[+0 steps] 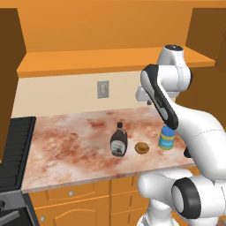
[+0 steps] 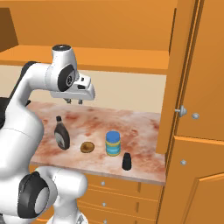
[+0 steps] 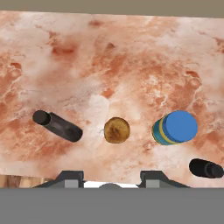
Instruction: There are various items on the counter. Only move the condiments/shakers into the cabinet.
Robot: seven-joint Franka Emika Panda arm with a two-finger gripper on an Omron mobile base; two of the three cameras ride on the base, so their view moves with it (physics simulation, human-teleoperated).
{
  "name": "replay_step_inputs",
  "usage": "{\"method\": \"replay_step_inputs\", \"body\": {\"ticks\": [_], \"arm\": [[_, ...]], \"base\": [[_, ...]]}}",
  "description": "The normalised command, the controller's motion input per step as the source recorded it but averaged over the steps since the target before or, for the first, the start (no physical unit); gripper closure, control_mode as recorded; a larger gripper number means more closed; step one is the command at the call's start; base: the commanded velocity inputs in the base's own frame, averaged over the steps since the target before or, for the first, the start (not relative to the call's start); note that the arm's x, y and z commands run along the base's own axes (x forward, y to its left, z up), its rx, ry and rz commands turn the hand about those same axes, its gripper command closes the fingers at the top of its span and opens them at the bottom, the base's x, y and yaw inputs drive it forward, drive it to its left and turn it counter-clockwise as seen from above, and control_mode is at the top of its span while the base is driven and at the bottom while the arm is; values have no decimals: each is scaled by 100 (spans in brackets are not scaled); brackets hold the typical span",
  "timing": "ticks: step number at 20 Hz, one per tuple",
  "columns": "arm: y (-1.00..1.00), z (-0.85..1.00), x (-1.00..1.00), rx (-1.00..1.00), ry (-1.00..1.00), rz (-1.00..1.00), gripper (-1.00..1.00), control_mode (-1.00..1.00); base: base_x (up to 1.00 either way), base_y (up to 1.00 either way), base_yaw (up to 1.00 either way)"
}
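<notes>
Your pincer [image 2: 75,102] hangs apart and empty, high above the tabletop [image 2: 131,127] with bottle [image 2: 61,133], pastry [image 2: 87,147] and jar [image 2: 113,143].

A pale wall [image 1: 66,95] runs behind the work area, and a grey switch plate [image 1: 103,89] is mounted on it. At the far left stands a black stove [image 1: 15,150] with a ridged top. Orange drawers [image 1: 84,196] with small silver knobs sit low in front. To the right rises a tall orange door [image 2: 199,87] with a silver knob [image 2: 180,110].
</notes>
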Motion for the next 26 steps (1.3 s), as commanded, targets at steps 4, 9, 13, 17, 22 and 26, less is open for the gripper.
{"method": "replay_step_inputs", "body": {"ticks": [4, 9, 13, 17, 22, 26], "arm": [[0, -11, -11, 7, 0, 0, -100, -100], [27, -14, -12, 5, -2, 5, -100, -100], [37, -13, -2, 8, -6, 14, -100, -100], [5, -37, 0, 13, 0, 23, -100, -100], [-5, -44, -2, 0, 0, 25, -100, -100], [0, -51, 0, 0, 0, 17, -100, -100]], "base": [[0, 0, 0], [0, 0, 0], [0, 0, 0], [0, 0, 0], [0, 0, 0], [0, 0, 0]]}}
